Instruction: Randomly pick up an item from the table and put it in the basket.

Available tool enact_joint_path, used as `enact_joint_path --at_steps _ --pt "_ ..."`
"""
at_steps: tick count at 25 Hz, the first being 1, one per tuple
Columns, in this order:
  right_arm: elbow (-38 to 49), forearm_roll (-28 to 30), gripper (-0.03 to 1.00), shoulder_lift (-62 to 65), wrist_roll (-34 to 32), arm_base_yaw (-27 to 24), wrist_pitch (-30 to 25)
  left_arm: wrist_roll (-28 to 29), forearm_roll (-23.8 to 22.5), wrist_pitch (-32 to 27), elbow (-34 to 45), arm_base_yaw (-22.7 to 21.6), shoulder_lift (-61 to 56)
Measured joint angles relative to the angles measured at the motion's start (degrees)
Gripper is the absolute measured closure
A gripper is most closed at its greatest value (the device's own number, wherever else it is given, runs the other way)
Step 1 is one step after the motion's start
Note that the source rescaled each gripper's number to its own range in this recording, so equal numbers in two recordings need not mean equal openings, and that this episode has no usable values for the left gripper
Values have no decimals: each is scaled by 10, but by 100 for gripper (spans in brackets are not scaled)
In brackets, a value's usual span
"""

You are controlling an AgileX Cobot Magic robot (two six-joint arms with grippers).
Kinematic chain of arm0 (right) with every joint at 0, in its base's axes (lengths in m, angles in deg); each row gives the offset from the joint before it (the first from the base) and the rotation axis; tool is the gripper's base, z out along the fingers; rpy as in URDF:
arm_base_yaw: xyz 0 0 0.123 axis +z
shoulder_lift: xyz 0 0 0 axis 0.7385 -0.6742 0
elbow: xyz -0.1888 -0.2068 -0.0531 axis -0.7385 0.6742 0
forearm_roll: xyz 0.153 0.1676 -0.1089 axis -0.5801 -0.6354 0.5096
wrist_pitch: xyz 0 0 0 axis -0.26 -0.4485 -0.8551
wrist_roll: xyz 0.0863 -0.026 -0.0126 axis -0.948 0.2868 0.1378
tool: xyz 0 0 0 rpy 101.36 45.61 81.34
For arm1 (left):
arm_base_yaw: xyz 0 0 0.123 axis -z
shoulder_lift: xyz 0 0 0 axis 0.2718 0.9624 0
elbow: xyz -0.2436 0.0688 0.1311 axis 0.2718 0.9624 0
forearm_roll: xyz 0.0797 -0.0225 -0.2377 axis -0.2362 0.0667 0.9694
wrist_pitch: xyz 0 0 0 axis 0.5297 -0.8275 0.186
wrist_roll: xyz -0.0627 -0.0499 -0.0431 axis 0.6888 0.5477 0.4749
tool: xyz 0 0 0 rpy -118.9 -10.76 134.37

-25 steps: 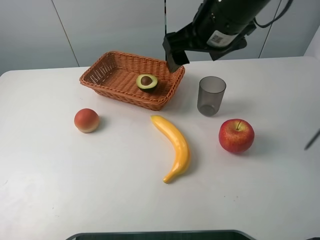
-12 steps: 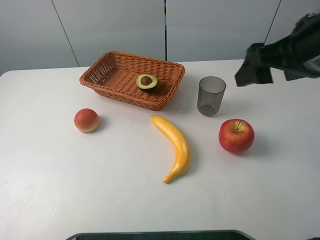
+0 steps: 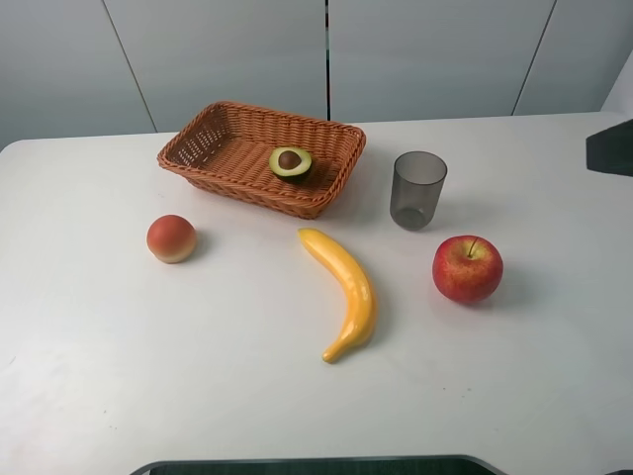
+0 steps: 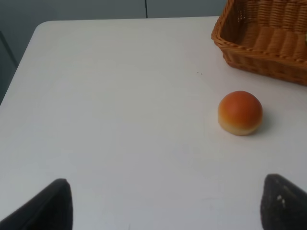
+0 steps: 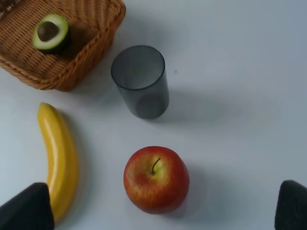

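The halved avocado (image 3: 291,162) lies cut side up inside the orange-brown wicker basket (image 3: 227,183) at the back of the white table (image 3: 148,346). The right wrist view shows the avocado (image 5: 50,32) near the basket's corner (image 5: 57,79). My right gripper (image 5: 158,208) is open and empty, high above the apple and cup. In the exterior view only a dark part of the right arm (image 3: 611,148) shows at the right edge. My left gripper (image 4: 165,206) is open and empty above the table's left side, with the basket's corner (image 4: 264,48) ahead of it.
A round orange-red peach (image 3: 171,238) sits in front of the basket, also in the left wrist view (image 4: 240,112). A yellow banana (image 3: 346,292) lies mid-table. A grey translucent cup (image 3: 417,189) stands right of the basket. A red apple (image 3: 467,268) sits in front of the cup.
The right arm has swung from above the basket's right end to the right and almost out of the exterior view. The avocado stays in the basket.
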Motion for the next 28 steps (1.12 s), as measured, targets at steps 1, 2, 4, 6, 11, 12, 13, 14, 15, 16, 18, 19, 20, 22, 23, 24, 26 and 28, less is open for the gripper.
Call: enact_joint_path --at_steps 1,2,4,6,11,12,13,14,15,16,18,19,20,22,23,24,26,28 --pt "6 0 -3 18 3 0 -7 0 0 0 0 0 0" --pt "12 0 -3 41 8 0 -17 0 0 0 0 0 0" --pt "20 0 -3 89 24 0 -41 0 0 0 0 0 0" --pt "23 0 -3 134 32 0 -65 0 0 0 0 0 0" --pt "24 0 -3 234 34 0 -122 0 0 0 0 0 0" --pt "24 0 -3 254 36 0 -132 0 0 0 0 0 0" --pt "24 0 -3 269 39 0 -139 0 0 0 0 0 0" --pt "24 0 -3 284 44 0 -145 0 0 0 0 0 0" --pt "25 0 -3 298 48 0 -145 0 0 0 0 0 0" --pt "27 0 -3 310 52 0 -146 0 0 0 0 0 0" --pt "44 0 -3 338 64 0 -146 0 0 0 0 0 0" --pt "54 0 -3 346 71 0 -146 0 0 0 0 0 0" --pt "67 0 -3 352 78 0 -146 0 0 0 0 0 0" --pt "78 0 -3 353 86 0 -147 0 0 0 0 0 0" --pt "79 -2 -3 353 88 0 -147 0 0 0 0 0 0" --pt "79 -2 -3 354 88 0 -147 0 0 0 0 0 0" --pt "79 -3 -3 354 90 0 -146 0 0 0 0 0 0" --pt "79 -3 -3 354 90 0 -146 0 0 0 0 0 0"
